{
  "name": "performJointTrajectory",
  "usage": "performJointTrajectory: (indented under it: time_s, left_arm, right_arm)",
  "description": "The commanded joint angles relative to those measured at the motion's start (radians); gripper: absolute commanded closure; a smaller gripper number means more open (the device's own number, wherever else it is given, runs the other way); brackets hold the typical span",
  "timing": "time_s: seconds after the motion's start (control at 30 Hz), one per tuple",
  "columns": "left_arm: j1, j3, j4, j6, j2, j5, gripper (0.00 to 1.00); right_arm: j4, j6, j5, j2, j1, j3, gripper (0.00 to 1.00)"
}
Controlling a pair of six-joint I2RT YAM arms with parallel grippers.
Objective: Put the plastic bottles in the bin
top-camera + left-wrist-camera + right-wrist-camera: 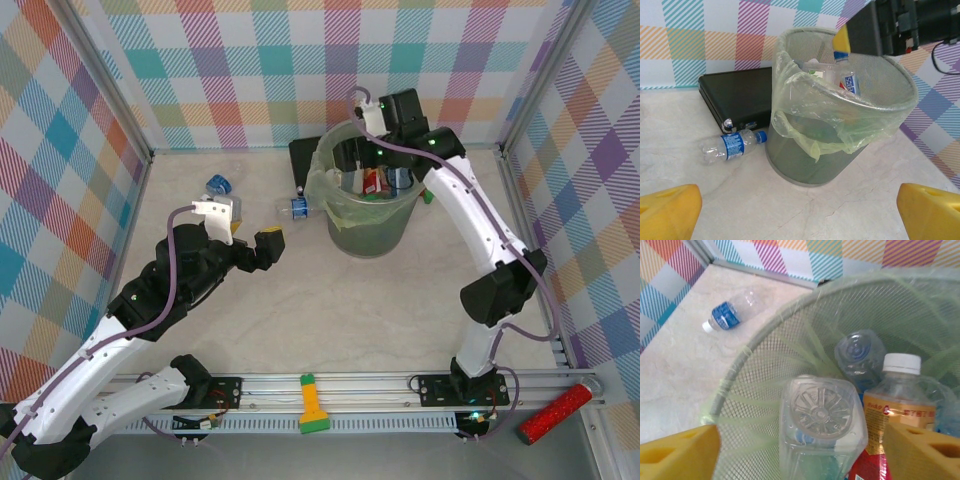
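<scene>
Above the bin (370, 235), right gripper (800, 450): jaws spread wide of a bottle (822, 415) resting base-up inside, so nothing is pinched. Left gripper (800, 215), jaws likewise spread and empty, faces a blue-capped bottle (732, 145) lying beside the bin, probably the next pick.

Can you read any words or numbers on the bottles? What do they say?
Blue-label bottle in the bin: white sideways letters, too blurred to read.
White-capped bottle: dark letters on orange label, too blurred.
Clear bottle lying on the table: blue label, too small.
Nothing reads clearly.
</scene>
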Motion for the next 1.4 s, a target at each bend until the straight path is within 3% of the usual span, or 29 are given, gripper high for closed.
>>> performJointTrajectory:
  time_s: [0.0,0.2,0.27,0.67,0.8,1.07,1.17,1.37]
  left_arm:
    - [-0.006,-0.005,0.008,-0.011,-0.003,-0.009,0.0]
    - [-0.006,-0.006,-0.004,-0.015,-0.011,-0.014,0.0]
    - [-0.007,-0.007,-0.01,-0.014,-0.018,-0.02,0.0]
    - [-0.007,-0.032,-0.006,-0.036,0.013,-0.043,0.0]
    - [-0.007,-0.038,-0.007,-0.044,0.025,-0.059,0.01]
    - [-0.006,-0.044,-0.017,-0.085,0.111,-0.16,0.01]
    - [-0.002,-0.05,-0.003,-0.081,0.16,-0.175,0.01]
    - [0.047,-0.053,0.044,-0.097,0.263,-0.177,0.01]
  right_arm:
    - [0.009,-0.005,0.052,-0.006,-0.009,0.06,0.27]
    - [-0.049,-0.015,0.055,0.097,-0.024,0.138,0.49]
    - [-0.054,-0.013,0.031,0.101,-0.024,0.118,0.52]
    - [-0.01,-0.016,0.001,0.023,-0.021,-0.079,0.51]
    - [0.016,-0.008,0.022,-0.016,-0.021,-0.097,0.46]
    - [0.067,0.021,0.018,-0.122,-0.021,-0.125,0.23]
    - [0.107,0.041,0.0,-0.188,-0.022,-0.178,0.01]
    - [0.179,0.101,-0.042,-0.33,-0.022,-0.309,0.01]
